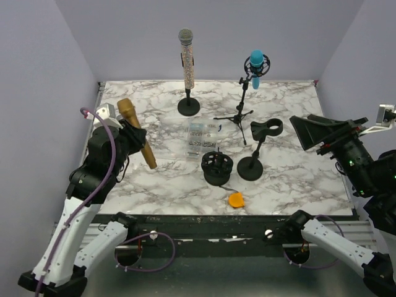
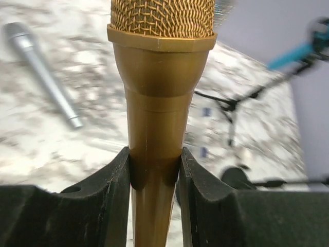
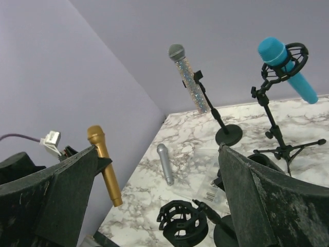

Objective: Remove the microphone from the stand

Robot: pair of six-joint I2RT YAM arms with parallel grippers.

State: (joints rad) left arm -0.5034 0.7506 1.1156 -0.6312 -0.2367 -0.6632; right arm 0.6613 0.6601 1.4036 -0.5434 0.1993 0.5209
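"Since the gold microphone (image 1: 137, 133) is already out of its clip, where is it sitting now?"

"In the air over the left edge of the counter (image 1: 291, 185), tilted, with the mesh head highest. The left tool (image 2: 154, 167) is clenched on the tapered body just below the head. The empty stand (image 1: 257, 151) is well apart from it, toward the middle, and its clip (image 1: 267, 128) has nothing in it."

"So the job looks about finished. What could spoil it?"

"To my eye, the grip. That body is smooth and narrows downward, so a jolt could let it slide through the pads, or the heavy head could swing it round. It hangs near the counter's edge too, so a drop might end on the floor."

"And putting it down?"

"It's crowded there. A silver microphone (image 2: 41, 72) lies flat on the marble near that side, and a round body set against it would likely roll. Further in are a clear plastic box (image 1: 203, 139) and a loose shock mount (image 1: 217, 168)."

"Any help from the other arm?"

"The right tool (image 3: 159, 180) is released, with its jaws gaping and holding nothing, off to the right."
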